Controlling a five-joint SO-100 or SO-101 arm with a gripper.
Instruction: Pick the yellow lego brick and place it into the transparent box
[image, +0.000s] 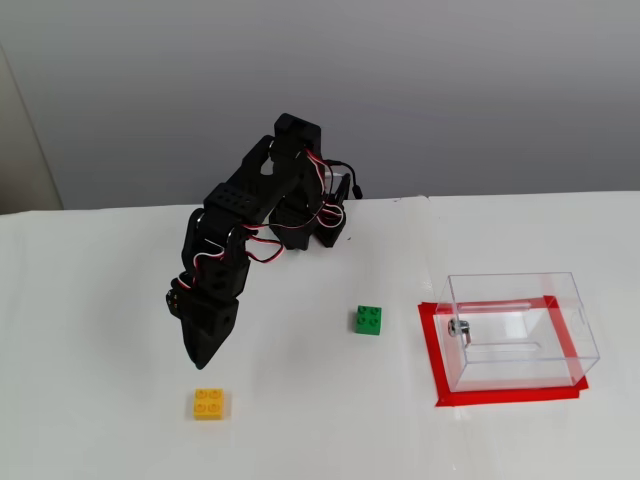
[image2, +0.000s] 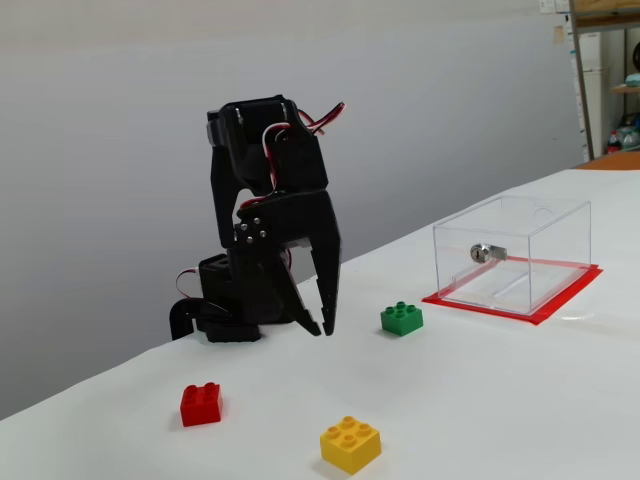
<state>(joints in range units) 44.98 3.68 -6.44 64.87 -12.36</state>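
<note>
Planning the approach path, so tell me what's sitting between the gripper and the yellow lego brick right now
Nothing: in both fixed views only bare white table separates the gripper from the yellow lego brick.

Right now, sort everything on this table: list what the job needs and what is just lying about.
Needed for the job:
- yellow brick, lying on the table, not yet gripped
- clear box, standing on a red mat
- pincer, hanging above the table, jaws slightly apart, holding nothing

Lying about:
- green brick, between arm and box
- red brick, seen in only one fixed view
</note>
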